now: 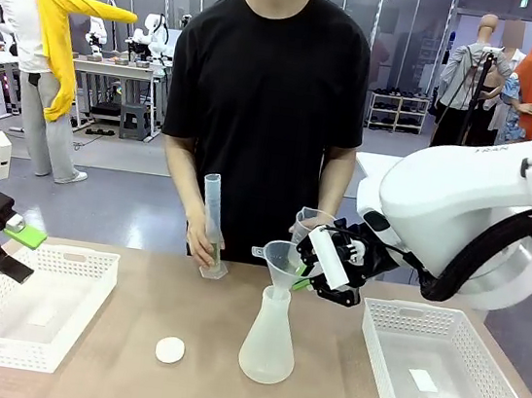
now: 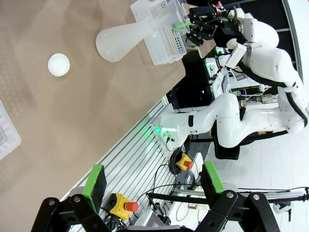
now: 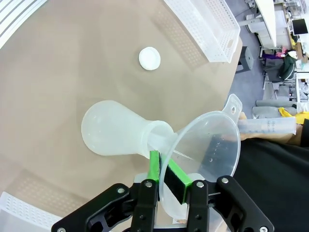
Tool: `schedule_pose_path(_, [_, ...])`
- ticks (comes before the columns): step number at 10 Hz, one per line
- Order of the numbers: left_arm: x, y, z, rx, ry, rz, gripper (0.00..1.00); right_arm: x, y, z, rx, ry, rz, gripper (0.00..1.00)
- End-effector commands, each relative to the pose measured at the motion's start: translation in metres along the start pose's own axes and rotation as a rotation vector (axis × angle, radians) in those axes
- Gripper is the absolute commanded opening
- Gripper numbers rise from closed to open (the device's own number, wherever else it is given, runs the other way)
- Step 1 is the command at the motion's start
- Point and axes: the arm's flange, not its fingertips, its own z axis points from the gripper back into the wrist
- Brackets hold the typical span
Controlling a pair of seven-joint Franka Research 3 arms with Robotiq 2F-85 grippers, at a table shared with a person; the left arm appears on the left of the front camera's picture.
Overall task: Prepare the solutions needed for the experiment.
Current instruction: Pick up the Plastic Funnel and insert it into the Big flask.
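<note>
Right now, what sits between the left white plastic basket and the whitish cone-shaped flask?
A small white round cap on the brown tabletop, left of the translucent conical flask, in the front view.

- No legible text, brand or number in any view.
- measuring cylinder (image 3: 266,126), right edge of right wrist view: faint graduation marks, unreadable.
- funnel (image 3: 212,142), centre: tiny moulded marks, too small to read.

Funnel on flask
The right end effector (image 1: 309,273) pinches the funnel (image 1: 282,260) seated in the flask (image 1: 269,342); a person's hand (image 1: 202,248) holds a cylinder (image 1: 212,212).
</note>
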Motion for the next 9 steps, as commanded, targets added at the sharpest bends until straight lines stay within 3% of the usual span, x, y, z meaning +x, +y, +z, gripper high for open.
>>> schedule_pose_path(1, [0.0029,-0.0011,-0.0015,-0.027,-0.010,-0.020,1.00,-0.0090,-0.0041,-0.0106,0.000,-0.014,0.021,0.06])
schedule_pose_path(2, [0.0029,-0.0011,-0.0015,-0.027,-0.010,-0.020,1.00,-0.0100,-0.0039,-0.0123,0.000,-0.027,0.017,0.06])
schedule_pose_path(4, [0.0029,-0.0011,-0.0015,-0.027,-0.010,-0.020,1.00,-0.0086,-0.0044,-0.0094,-0.002,-0.023,0.006,0.26])
schedule_pose_path(5, [0.0029,-0.0011,-0.0015,-0.027,-0.010,-0.020,1.00,-0.0079,-0.0041,-0.0077,0.003,-0.019,0.004,0.30])
schedule_pose_path(9, [0.0029,-0.0011,-0.0015,-0.027,-0.010,-0.020,1.00,-0.0047,-0.0035,-0.0042,0.021,-0.002,-0.014,0.30])
